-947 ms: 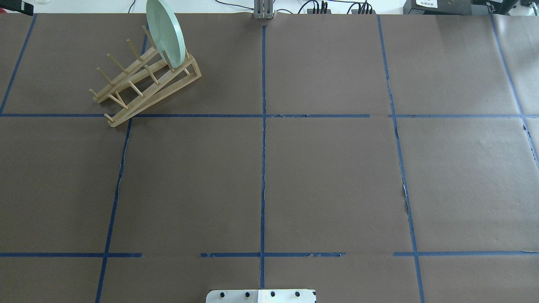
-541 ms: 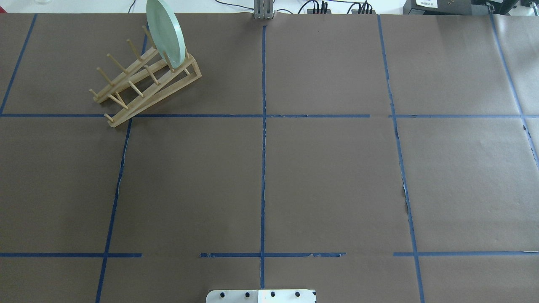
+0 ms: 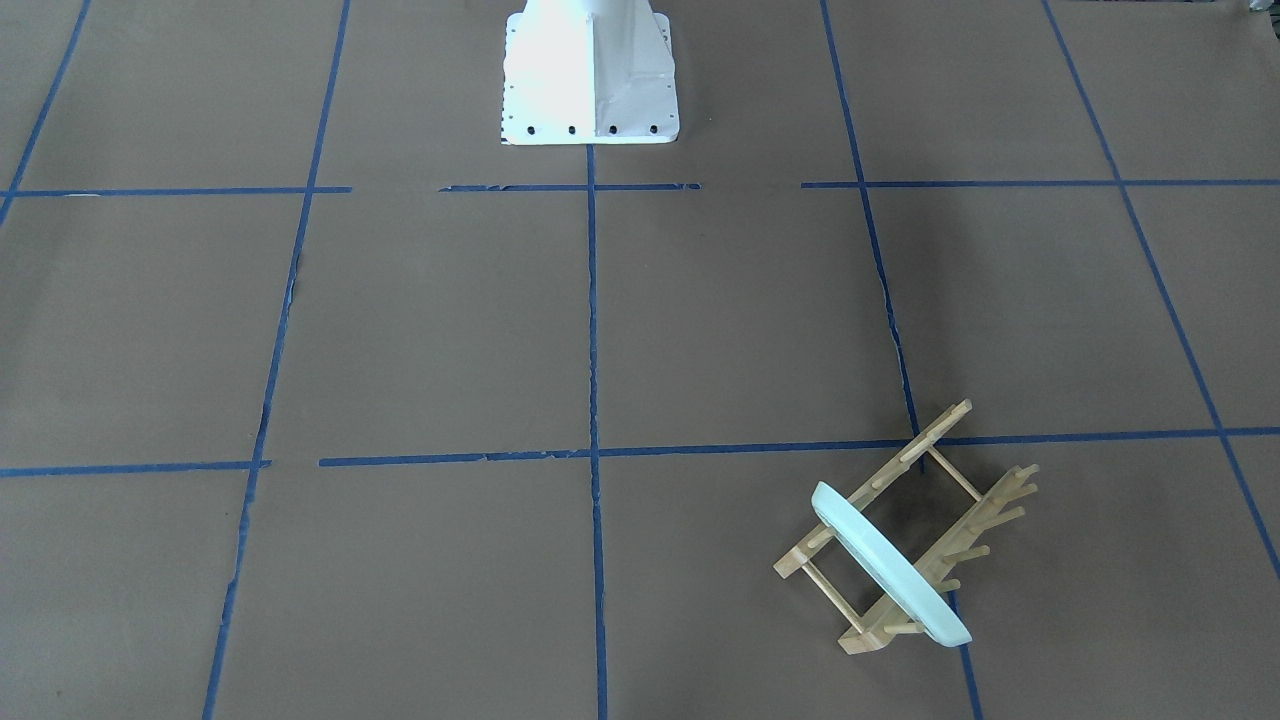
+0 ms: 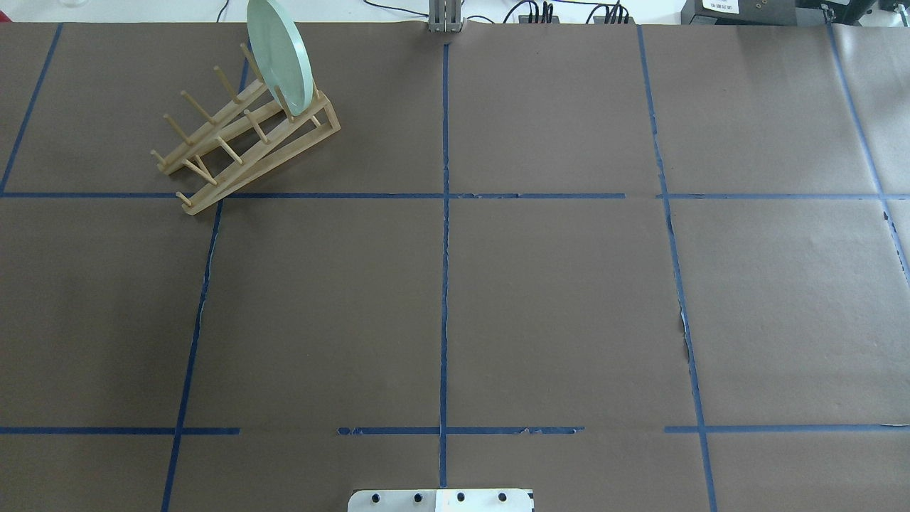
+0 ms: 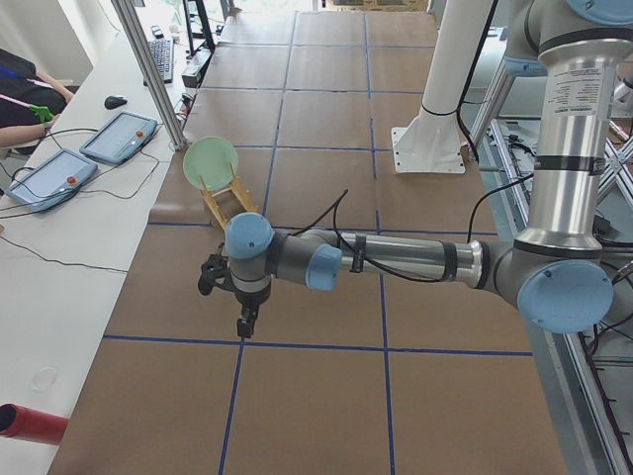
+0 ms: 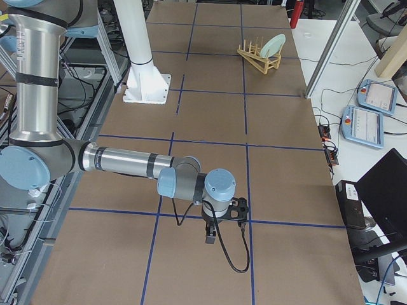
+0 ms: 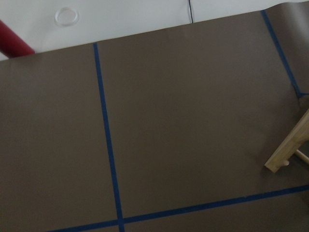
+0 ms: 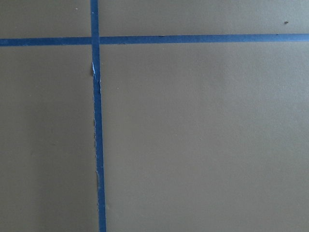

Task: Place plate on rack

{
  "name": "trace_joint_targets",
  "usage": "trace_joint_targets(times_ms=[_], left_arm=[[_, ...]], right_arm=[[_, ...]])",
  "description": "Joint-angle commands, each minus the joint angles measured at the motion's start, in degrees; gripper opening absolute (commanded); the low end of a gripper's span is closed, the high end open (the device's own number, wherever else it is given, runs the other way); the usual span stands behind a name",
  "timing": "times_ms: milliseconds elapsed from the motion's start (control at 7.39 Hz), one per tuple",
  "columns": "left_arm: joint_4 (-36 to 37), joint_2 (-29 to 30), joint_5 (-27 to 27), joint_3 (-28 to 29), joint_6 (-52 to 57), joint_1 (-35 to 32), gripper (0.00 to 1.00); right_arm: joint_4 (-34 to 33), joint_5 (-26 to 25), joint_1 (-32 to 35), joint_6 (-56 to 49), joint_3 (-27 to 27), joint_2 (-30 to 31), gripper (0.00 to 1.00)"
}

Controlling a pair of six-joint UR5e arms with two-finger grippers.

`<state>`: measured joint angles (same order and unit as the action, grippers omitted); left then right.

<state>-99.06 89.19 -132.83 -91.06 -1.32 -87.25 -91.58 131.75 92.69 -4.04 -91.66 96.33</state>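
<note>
Only a dark shape in the overhead view's top-left corner has gone since the earlier frame. The plate stands on edge between pegs at the far end of the rack, unheld. Placement looks done, so the next move is likely just parking; the left gripper and right gripper hang well apart from it, and whether they are released or clenched cannot be told.

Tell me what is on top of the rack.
Only the plate, standing on edge and leaning between pegs at the end of the rack farthest from the robot. The other slots are bare. Where its lower rim meets the rails is covered by the plate itself.
</note>
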Motion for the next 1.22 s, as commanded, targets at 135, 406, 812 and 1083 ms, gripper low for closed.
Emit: trace_joint_targets(times_ms=[135, 406, 812, 1083], left_arm=[[4.9, -4.2, -2.7, -0.1, 1.9, -0.1, 1.0], [6.1, -4.4, -3.3, -2.4, 1.9, -1.7, 1.0], [11.2, -4.0, -3.1, -3.9, 8.3, -4.8, 1.0], [11.3, -3.7, -3.0, -3.8, 8.4, -4.8, 1.0]], right_arm=[[0.0, 0.0, 0.0, 0.0, 0.0, 0.0, 1.0], [0.0, 0.0, 0.0, 0.0, 0.0, 0.0, 1.0], [0.0, 0.0, -0.1, 0.0, 0.0, 0.0, 1.0], [0.0, 0.0, 0.0, 0.0, 0.0, 0.0, 1.0]])
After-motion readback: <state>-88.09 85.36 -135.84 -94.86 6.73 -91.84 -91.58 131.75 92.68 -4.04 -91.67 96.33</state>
